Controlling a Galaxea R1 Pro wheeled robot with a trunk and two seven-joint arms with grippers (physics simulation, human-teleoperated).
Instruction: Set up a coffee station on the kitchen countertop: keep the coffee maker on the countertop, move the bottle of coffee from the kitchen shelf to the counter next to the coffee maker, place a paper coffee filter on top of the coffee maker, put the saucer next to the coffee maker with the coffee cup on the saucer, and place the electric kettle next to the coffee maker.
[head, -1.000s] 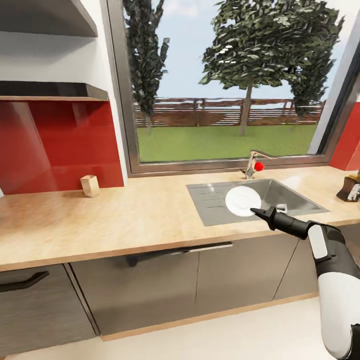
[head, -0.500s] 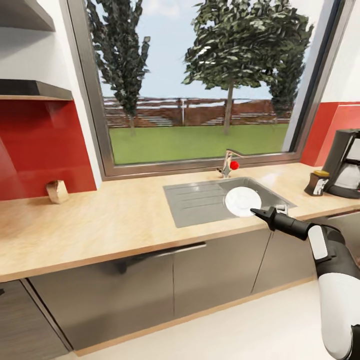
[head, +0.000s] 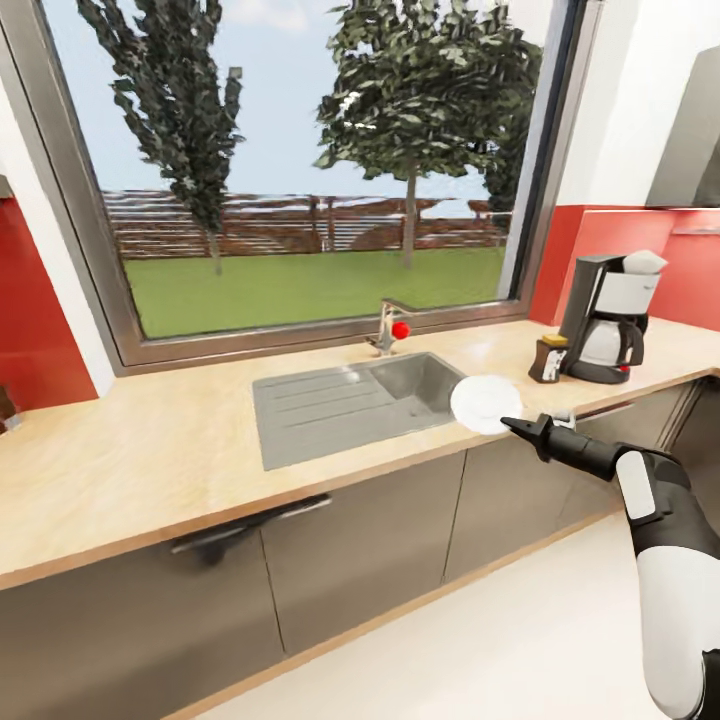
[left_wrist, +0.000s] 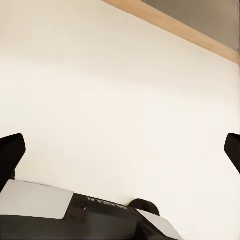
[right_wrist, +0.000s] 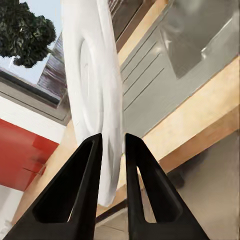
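**Saucer carried in the right pincer, coffee maker at right of frame**

Head view: the right pincer (head: 510, 424) is clamped on the rim of the saucer (head: 486, 402), held on edge at centre right, in front of the counter (head: 150, 455) beside the sink (head: 350, 400). Wrist view — both fingers (right_wrist: 75, 190) pinch the white rim. The coffee maker (head: 606, 318) stands on the counter at right, the bottle of coffee (head: 548, 359) just beside it. Left pincer (left_wrist: 120, 150): tips spread wide — nothing between them.
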